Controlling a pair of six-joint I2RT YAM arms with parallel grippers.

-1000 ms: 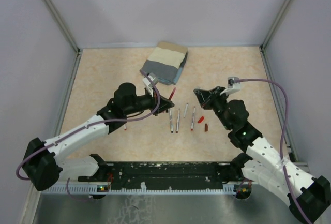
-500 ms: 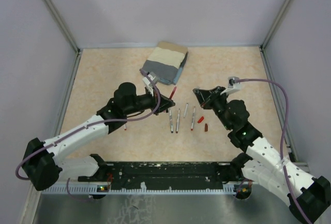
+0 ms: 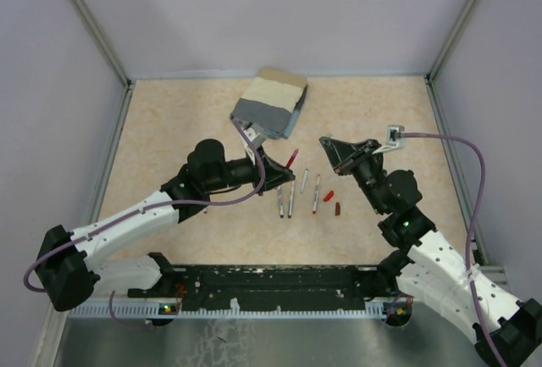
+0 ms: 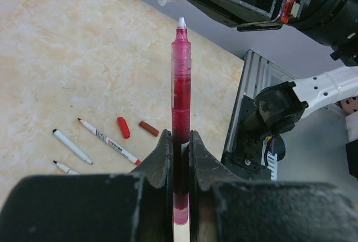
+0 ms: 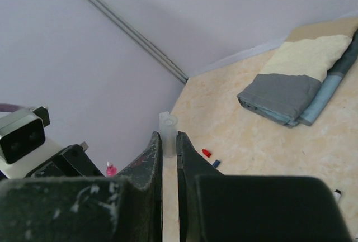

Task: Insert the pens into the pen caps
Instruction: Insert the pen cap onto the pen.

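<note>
Two things are in my grip above the desk (image 3: 169, 121), one on each side. My left fingers (image 4: 159, 158) are pressed on a red pen (image 4: 180, 80), pinching it by the lower part of its see-through barrel. The pen stands straight out from them, with its small white tip free. My right fingers (image 5: 152, 152) are pinching a clear cap (image 5: 168, 123), and a short part of it sticks out past the fingertips. In the left wrist view this cap is a little higher than the pen tip and slightly to the left of it, near but not touching. In the top view the pen points toward my right fingers and there is a gap between them. Four other pens (image 3: 290, 198) lie on the desk between my two arms, nearly parallel to each other, and one of them looks shorter than the rest. Just beside the rightmost one lie a red cap (image 3: 329, 195) and a dark brown-red cap (image 3: 338, 208), close together but apart. A folded cloth (image 3: 269, 102) rests at the far side of the desk, well apart from the lying pens.
</note>
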